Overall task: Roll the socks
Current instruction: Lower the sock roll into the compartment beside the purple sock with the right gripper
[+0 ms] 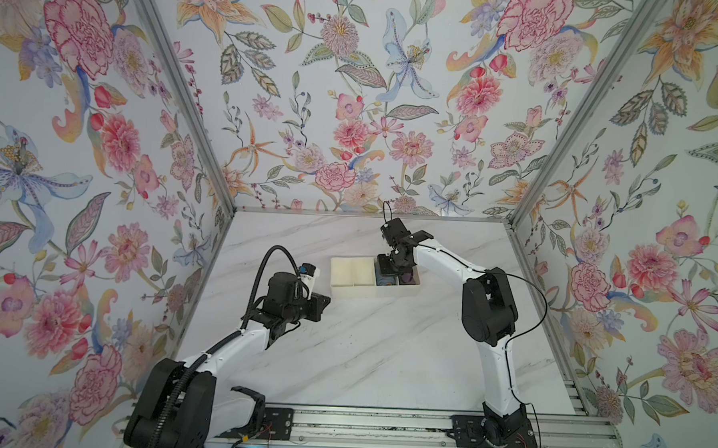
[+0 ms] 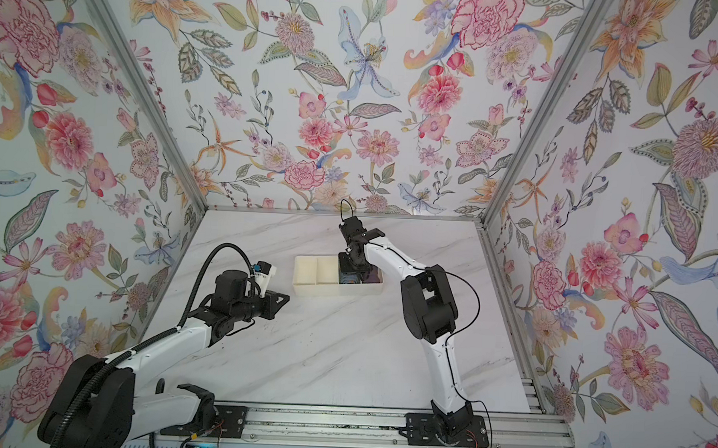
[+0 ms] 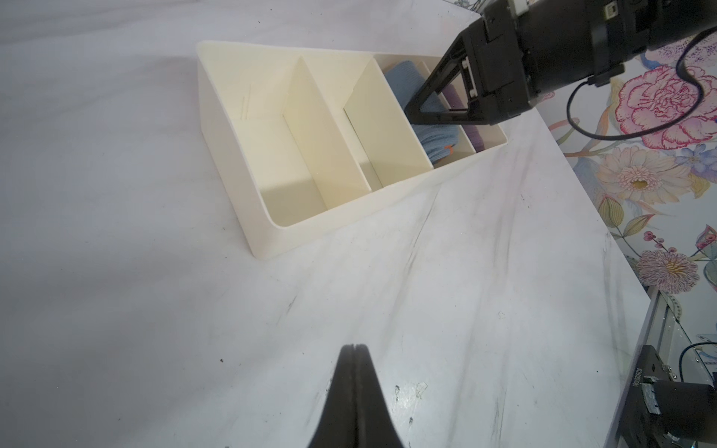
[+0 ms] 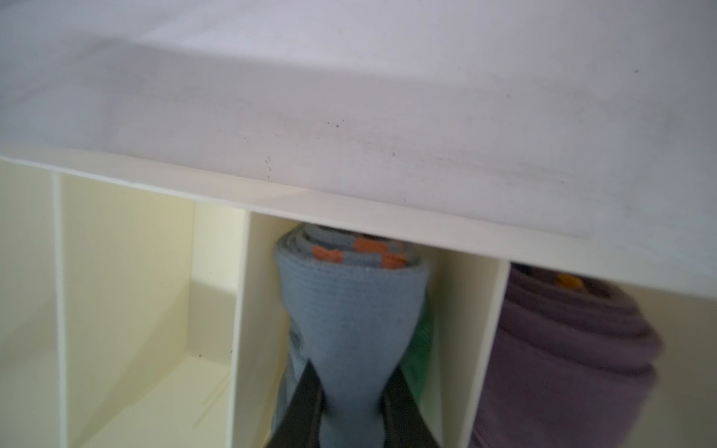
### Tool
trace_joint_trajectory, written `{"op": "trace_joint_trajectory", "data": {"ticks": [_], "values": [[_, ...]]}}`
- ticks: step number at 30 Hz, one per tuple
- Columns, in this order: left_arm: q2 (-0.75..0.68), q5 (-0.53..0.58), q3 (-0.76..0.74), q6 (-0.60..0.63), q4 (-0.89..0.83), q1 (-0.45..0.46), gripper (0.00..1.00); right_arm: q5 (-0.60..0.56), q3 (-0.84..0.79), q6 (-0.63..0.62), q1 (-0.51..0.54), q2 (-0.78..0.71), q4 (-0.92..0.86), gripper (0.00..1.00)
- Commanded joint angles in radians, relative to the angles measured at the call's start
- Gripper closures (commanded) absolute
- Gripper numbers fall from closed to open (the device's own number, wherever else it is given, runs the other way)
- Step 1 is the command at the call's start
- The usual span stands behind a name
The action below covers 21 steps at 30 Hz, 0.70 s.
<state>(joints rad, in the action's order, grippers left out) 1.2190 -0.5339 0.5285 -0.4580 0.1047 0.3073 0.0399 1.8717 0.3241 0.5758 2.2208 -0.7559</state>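
The rolling looks finished, and the step in hand is judged to be the stowing of the socks (image 4: 349, 310) in the box (image 3: 310, 232). The blue-grey bundle is set in the 3rd compartment, counted from the box's empty end. 2 empty compartments are seen on one side of it, and a purple bundle (image 4: 562, 349) in the last compartment on the other.

The bundle is pinched at its middle by the right fingers (image 4: 351, 372), which are closed narrowly enough to squeeze it into a waist. The left fingers (image 3: 353, 349) are pressed together with nothing between them, and are held over the desk (image 3: 465, 310), apart from the box.

The bundle's long axis is laid parallel to the box's dividers, from one long wall towards the other. Its coiled end, with orange showing, is turned to the box's far wall, and green cloth is seen on the side nearest the purple bundle.

The next move probably calls for the right fingers to be opened and lifted straight out, so that the roll is not dragged up or loosened.
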Motion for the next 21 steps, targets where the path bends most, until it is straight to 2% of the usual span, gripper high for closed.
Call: {"op": "trace_joint_trajectory", "data": {"ticks": [1, 9, 16, 21], "values": [[-0.009, 0.020, -0.016, 0.020, 0.000, -0.013, 0.98, -0.012, 0.047, -0.022, 0.007, 0.032, -0.072, 0.94], [-0.019, 0.034, -0.018, 0.024, -0.007, -0.015, 0.96, -0.018, 0.020, -0.012, 0.018, 0.007, -0.075, 0.93], [-0.024, 0.051, -0.022, 0.023, -0.005, -0.015, 0.96, -0.152, 0.001, 0.014, 0.064, -0.003, -0.074, 0.89], [-0.029, 0.052, -0.030, 0.024, -0.006, -0.017, 0.96, -0.176, 0.006, 0.043, 0.065, 0.002, -0.075, 0.85]]}}
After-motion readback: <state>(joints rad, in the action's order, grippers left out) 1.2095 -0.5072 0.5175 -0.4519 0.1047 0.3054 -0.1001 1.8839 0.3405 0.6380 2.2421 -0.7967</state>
